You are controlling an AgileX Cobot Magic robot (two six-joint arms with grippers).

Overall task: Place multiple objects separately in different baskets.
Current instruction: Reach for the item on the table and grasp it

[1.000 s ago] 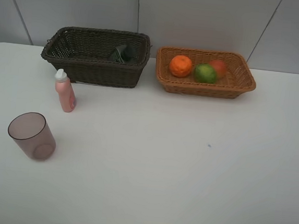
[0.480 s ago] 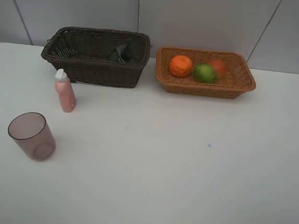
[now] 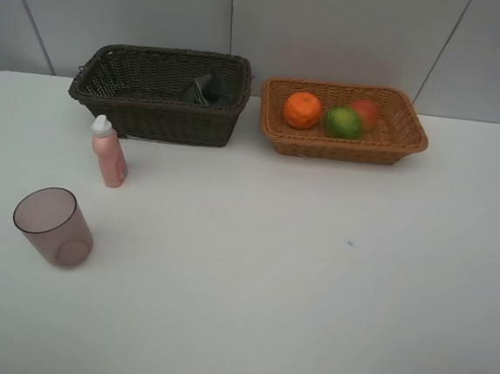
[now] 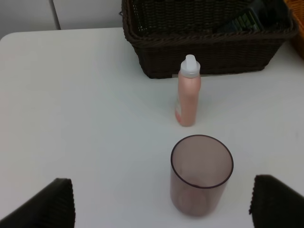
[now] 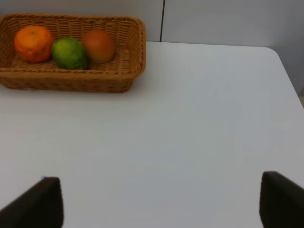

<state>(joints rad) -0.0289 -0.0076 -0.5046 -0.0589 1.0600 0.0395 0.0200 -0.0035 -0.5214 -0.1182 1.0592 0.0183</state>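
The orange (image 3: 302, 109), green fruit (image 3: 344, 122) and peach-like fruit (image 3: 366, 112) lie in the light tan basket (image 3: 412, 136). The dark grey bottle (image 3: 204, 88) lies in the dark brown basket (image 3: 151, 117). The pink white-capped bottle (image 3: 109, 153) stands in front of that basket. The mauve cup (image 3: 52, 226) stands upright nearer the front left. My left gripper (image 4: 164, 205) is open and empty, just short of the cup (image 4: 201, 173), with the pink bottle (image 4: 189, 92) beyond it. My right gripper (image 5: 159, 202) is open and empty, well short of the tan basket (image 5: 128, 57).
The white table (image 3: 313, 271) runs to a grey wall at the back. Both baskets stand side by side along the table's back edge. Neither arm shows in the exterior high view.
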